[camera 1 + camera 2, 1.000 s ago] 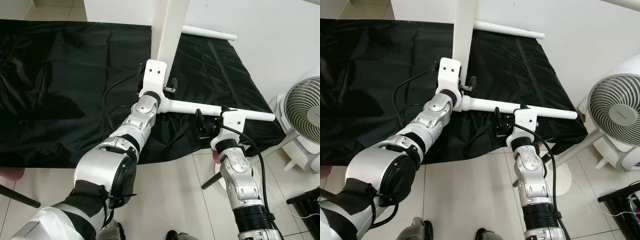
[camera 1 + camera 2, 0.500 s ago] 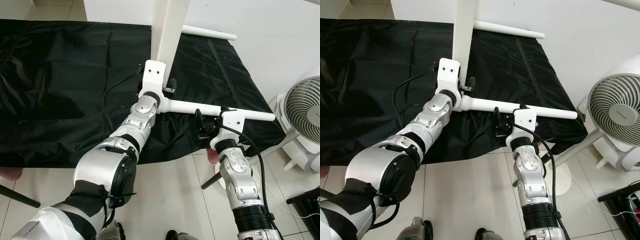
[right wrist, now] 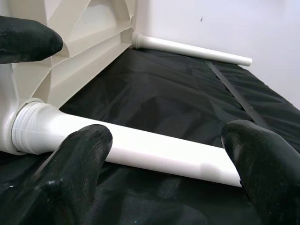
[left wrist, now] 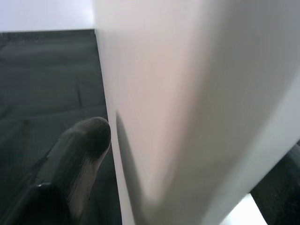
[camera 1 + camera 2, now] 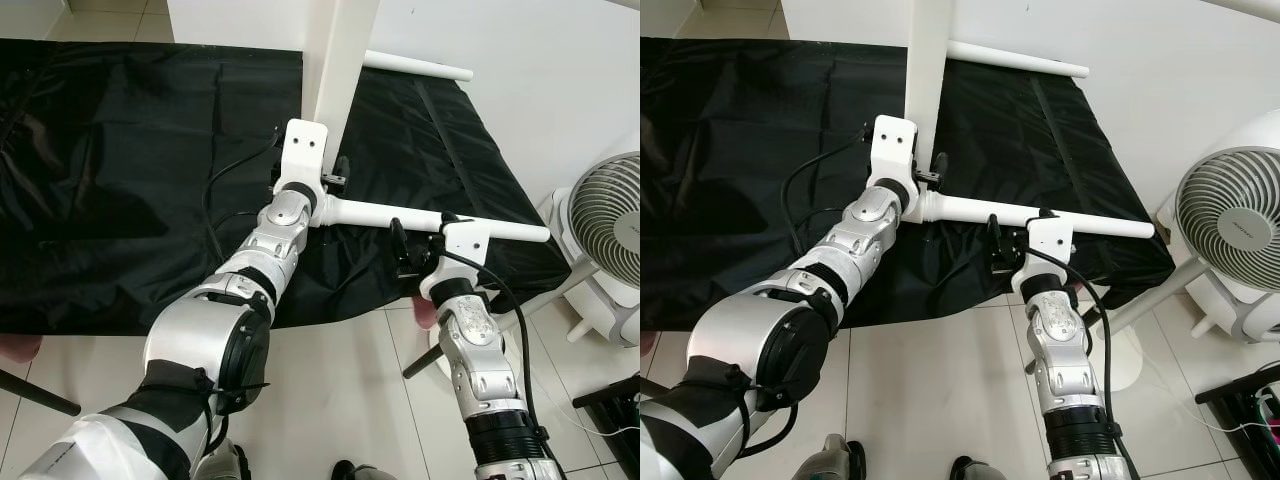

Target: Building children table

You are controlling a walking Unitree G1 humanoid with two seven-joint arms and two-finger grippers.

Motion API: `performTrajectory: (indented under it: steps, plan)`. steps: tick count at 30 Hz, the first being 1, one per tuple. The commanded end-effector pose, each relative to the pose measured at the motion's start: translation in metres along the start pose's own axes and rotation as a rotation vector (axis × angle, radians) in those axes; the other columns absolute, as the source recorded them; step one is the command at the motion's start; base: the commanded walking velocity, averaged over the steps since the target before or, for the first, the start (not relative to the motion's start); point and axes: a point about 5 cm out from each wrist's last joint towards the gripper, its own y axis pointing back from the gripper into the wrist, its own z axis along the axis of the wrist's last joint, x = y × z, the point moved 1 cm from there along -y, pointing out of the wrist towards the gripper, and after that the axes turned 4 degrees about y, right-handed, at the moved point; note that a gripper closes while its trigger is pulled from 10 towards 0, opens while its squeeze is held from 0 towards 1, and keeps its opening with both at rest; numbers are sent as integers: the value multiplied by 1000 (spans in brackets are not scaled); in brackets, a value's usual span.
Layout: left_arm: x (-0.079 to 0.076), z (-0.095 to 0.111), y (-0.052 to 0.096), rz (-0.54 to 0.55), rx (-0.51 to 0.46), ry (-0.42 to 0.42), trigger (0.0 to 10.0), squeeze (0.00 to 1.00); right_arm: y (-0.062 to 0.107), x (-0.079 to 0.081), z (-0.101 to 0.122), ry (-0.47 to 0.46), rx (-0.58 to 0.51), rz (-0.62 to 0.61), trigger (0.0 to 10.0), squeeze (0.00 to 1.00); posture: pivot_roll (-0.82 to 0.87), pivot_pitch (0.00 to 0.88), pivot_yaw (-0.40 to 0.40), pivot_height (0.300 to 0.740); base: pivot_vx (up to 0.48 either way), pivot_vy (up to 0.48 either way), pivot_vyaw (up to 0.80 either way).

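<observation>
A white tabletop (image 5: 345, 60) stands on its edge on a black cloth (image 5: 130, 170). One white round leg (image 5: 380, 212) is screwed into its underside and juts out to the right. A second leg (image 5: 418, 66) is fixed to the tabletop by the wall. My left gripper (image 5: 335, 175) is shut on the edge of the tabletop (image 4: 187, 93), with one finger (image 4: 86, 150) on each side. My right gripper (image 5: 420, 235) is open at the jutting leg (image 3: 140, 150), its fingers (image 3: 79, 154) apart along the leg's near side.
The black cloth covers a table in front of me, up to the white wall (image 5: 540, 80). A white standing fan (image 5: 610, 230) is at the right. A black stand foot (image 5: 40, 395) and a pink object (image 5: 20, 347) lie at the lower left.
My left gripper has shifted very slightly to the left on the tabletop edge. The right gripper and the leg have stayed in place.
</observation>
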Motion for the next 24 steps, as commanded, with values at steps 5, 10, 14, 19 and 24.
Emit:
performTrajectory:
  steps: [5,10,14,19,24]
  plan:
    - [29,7,7,550,-46,37,10000,0,4,-2,-4,5,24,-6,10000,0,-38,150,-49,740,0,0,0]
    - [19,3,5,459,-20,57,10000,0,3,1,-5,0,25,3,10000,0,-22,151,-52,740,0,0,0]
    - [15,-2,5,429,4,70,10000,0,2,3,-5,-4,26,8,10000,0,-21,152,-52,740,0,0,0]
    - [27,-6,8,510,27,119,10000,0,3,4,-5,-7,26,10,10000,0,-26,146,-50,740,0,0,0]
    - [33,-8,11,581,23,112,10000,0,4,3,-5,-6,25,8,10000,0,-34,142,-46,740,0,0,0]
